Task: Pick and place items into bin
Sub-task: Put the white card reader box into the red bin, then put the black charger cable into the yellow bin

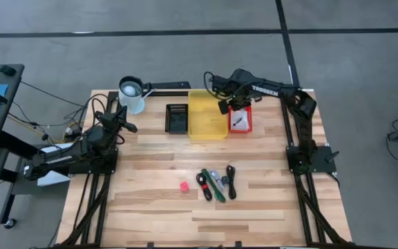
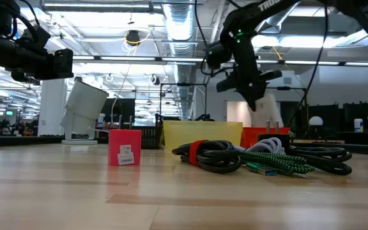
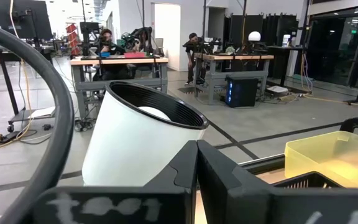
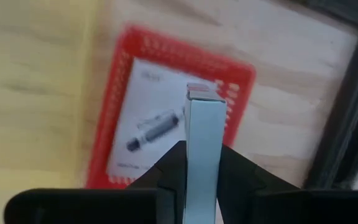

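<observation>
Your right jaws (image 4: 202, 163) are clenched on a thin pale slab (image 4: 204, 134) standing edge-up between them, hanging above the red basket (image 1: 240, 119) at the far right of the bench (image 1: 157, 207), presumably for a drop. That basket already holds a white card, and the yellow bin (image 1: 206, 114) sits just left of it, so there is little side room. The cables (image 1: 216, 184) and pink cube (image 1: 184, 186) wait near the front. Your left jaws (image 3: 197, 163) are closed on nothing by the white cup (image 3: 135, 140).
</observation>
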Motion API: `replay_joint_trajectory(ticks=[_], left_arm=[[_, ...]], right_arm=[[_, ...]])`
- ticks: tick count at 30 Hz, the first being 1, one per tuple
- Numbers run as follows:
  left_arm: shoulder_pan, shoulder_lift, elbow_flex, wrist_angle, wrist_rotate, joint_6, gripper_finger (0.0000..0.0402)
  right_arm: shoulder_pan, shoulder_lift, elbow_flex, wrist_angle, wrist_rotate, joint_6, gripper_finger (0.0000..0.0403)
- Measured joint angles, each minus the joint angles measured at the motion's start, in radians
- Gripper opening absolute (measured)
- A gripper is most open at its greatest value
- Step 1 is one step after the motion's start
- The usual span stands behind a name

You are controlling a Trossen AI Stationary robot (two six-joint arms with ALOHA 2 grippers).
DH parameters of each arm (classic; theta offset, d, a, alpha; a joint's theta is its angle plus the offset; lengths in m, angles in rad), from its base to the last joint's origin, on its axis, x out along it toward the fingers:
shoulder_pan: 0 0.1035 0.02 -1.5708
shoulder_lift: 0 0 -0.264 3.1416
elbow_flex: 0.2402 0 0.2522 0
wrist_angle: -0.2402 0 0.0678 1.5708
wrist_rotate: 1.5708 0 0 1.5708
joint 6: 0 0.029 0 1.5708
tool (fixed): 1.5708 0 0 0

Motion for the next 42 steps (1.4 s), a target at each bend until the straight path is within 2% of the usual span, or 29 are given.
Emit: replay_joint_trajectory(ticks=[10,20,26,36,42], left_arm=[[0.0,0.0,0.0,0.0,-0.001,0.0,0.0],[0.0,0.0,0.0,0.0,0.0,0.0,0.0],[0.0,0.0,0.0,0.0,0.0,0.0,0.0],[0.0,0.0,0.0,0.0,0.0,0.0,0.0],[0.0,0.0,0.0,0.0,0.0,0.0,0.0]], right_arm=[[0.0,0.073,0.002,0.018,0.007,-0.019,0.007],[-0.01,0.066,0.002,0.041,0.007,-0.025,0.0136],[-0.01,0.066,0.009,0.033,0.003,-0.034,0.0159],[-0.006,0.047,0.113,0.004,0.036,-0.035,0.0158],[0.025,-0.041,0.165,-0.011,0.129,-0.035,0.0149]])
